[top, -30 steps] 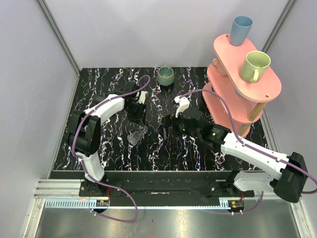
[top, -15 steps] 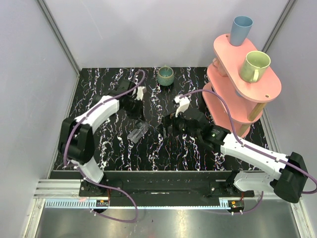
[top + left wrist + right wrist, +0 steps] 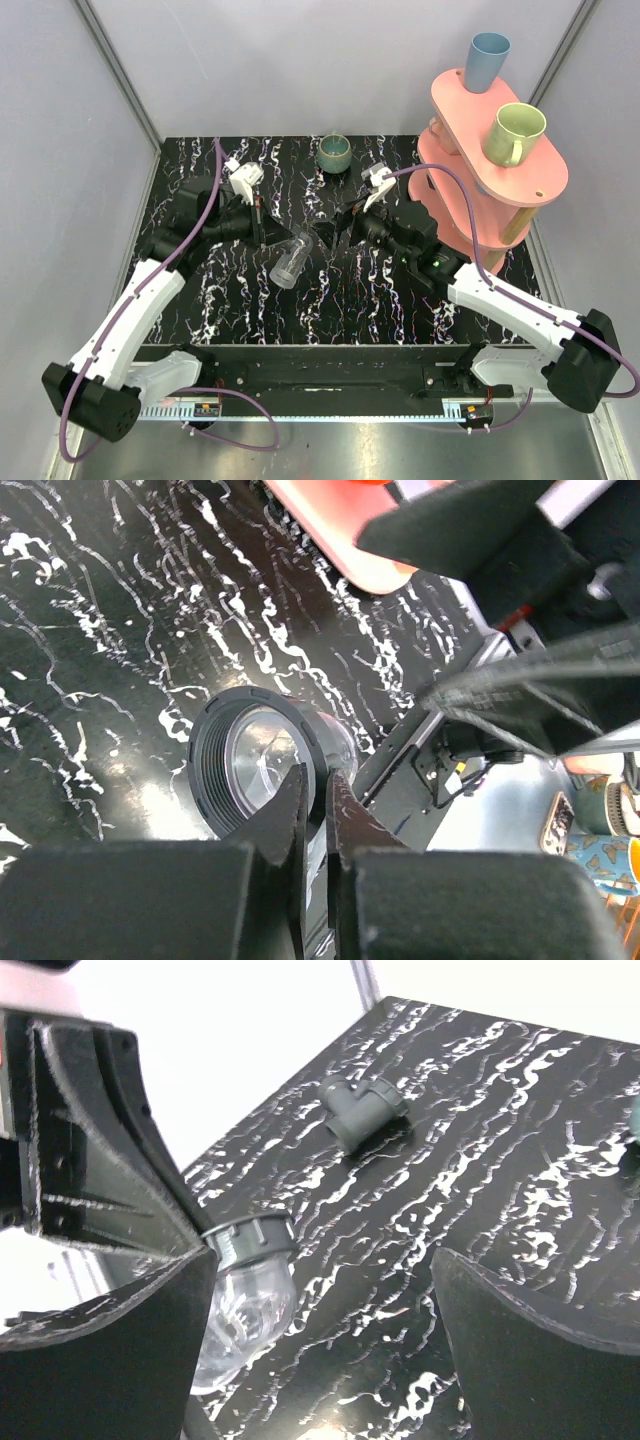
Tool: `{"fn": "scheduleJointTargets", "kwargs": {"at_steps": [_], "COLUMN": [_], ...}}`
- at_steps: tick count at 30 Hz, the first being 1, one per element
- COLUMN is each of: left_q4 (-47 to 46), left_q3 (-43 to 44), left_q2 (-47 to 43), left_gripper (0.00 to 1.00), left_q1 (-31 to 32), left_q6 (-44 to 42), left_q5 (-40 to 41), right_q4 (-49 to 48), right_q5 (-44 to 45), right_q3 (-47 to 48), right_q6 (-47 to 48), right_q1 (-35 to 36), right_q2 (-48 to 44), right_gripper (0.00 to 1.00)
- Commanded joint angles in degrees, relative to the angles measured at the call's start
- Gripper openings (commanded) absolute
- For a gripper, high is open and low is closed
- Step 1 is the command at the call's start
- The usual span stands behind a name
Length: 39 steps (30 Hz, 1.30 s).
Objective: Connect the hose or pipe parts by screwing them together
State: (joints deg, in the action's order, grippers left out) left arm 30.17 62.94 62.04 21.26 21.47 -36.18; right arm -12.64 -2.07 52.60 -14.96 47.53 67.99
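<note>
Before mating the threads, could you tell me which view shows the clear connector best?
The left wrist view: the clear connector is close up, open end and grey collar facing the camera, the left gripper pinching its rim. The right wrist view shows its side, partly hidden; the top view shows it small.

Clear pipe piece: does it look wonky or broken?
Wonky, but no break shows. The clear connector is tilted, pinched only at the edge of its grey ring by the shut left jaws. The elbow lies on its side, apart from it. Nothing is spilled.
</note>
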Motion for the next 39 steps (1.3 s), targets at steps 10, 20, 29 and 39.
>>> {"fn": "scheduleJointTargets", "kwargs": {"at_steps": [10,20,29,39], "left_q4": [-23.14,-28.77,-27.96,-28.44], "left_q3": [-7.83,-9.76,-10.81,-11.44], "left_q2": [-9.31,-9.13,-8.78,-9.48], "left_gripper": [0.00,0.00,0.00,0.00], "left_q1": [-0.16,-0.16,-4.02,-5.79], "left_q6": [15.00,19.48,21.58,22.05], "left_q5": [-2.93,-3.81,-5.81,-7.77], "right_q4": [-21.11,-21.28,-23.47,-26.37], "right_q5": [-24.74,-22.99,-13.50,-14.72], "right_q3": [-6.36,-8.48,-13.57,-15.86], "right_q6": [-16.59,-17.38,-18.52,-20.02], "right_q1": [-2.53,-2.44,-3.40,-3.93], "right_q2": [4.35,3.12,-1.54,-1.28], "right_gripper": [0.97,0.58,0.25,0.19]}}
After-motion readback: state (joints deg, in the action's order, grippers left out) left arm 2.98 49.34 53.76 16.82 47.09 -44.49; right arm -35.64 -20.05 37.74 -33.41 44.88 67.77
